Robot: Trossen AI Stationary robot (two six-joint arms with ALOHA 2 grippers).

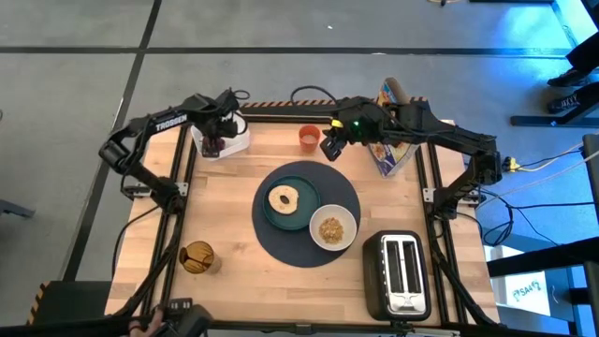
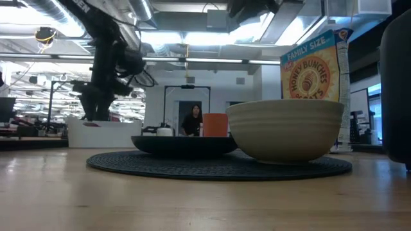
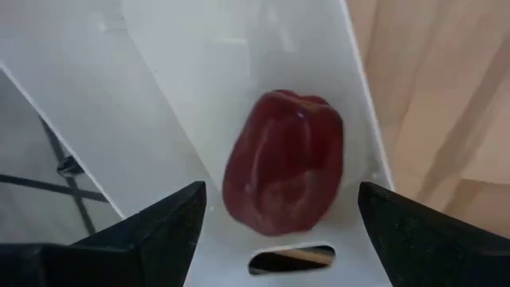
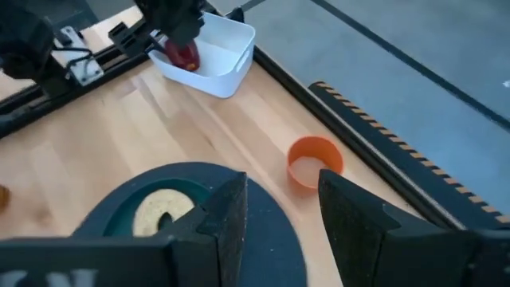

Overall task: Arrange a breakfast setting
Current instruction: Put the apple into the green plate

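A small red fruit (image 3: 283,163) lies on the floor of a white bin (image 1: 225,142) at the table's far left. My left gripper (image 1: 217,140) points down into the bin, open, one finger on either side of the fruit without touching it. My right gripper (image 4: 283,223) hangs open and empty just right of the small orange cup (image 1: 309,136), which stands on the table at the far side. The tan bagel (image 1: 283,198) lies on the teal plate (image 1: 298,178). The plate and the white bowl (image 1: 346,217) sit on the round dark-blue placemat (image 1: 271,239). The metal utensil is not in view.
A cereal box (image 1: 393,140) stands at the far right. A toaster (image 1: 398,276) sits at the near right and a round jar (image 1: 197,257) at the near left. Bare wood lies left of the placemat. A person (image 2: 192,120) shows in the room behind.
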